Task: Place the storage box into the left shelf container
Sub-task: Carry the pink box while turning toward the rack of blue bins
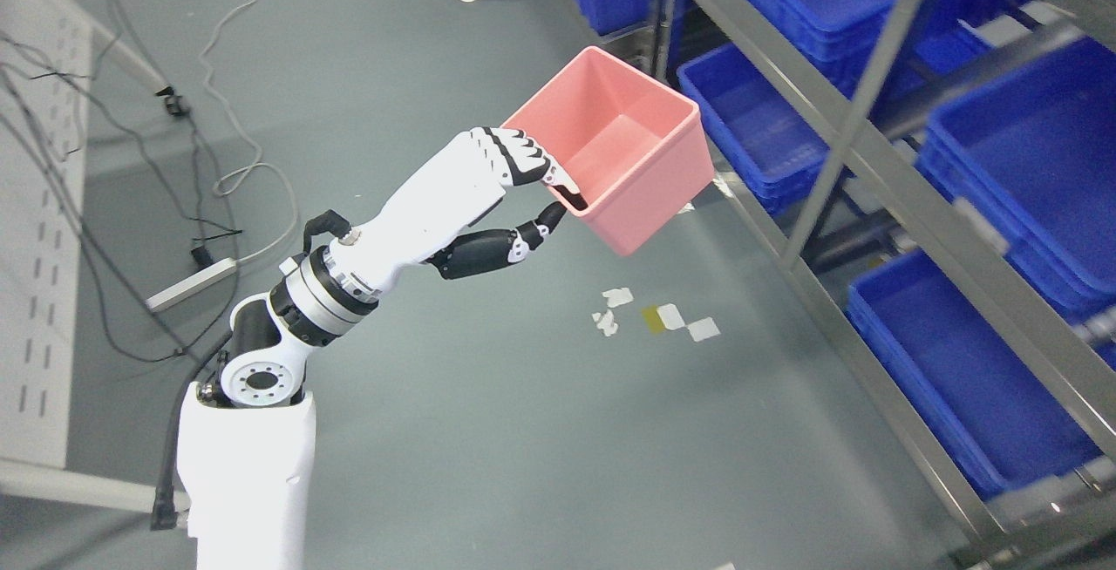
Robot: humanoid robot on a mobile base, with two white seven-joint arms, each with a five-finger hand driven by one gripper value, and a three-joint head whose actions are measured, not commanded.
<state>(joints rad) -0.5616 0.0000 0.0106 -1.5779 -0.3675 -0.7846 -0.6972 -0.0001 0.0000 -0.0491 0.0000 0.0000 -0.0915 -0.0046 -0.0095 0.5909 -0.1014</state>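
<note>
Head view: we saw left hand point(514, 182) fingers pinching the box point(623, 147) rim, tilted; it could slip before reaching the bin point(754, 130).

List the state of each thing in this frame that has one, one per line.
left hand: shut on the pink storage box's rim, fingers over the edge
pink storage box: held in the air, tilted, empty
blue shelf containers: on the shelf, empty where visible
power strip: lying on the floor, cable attached
</note>
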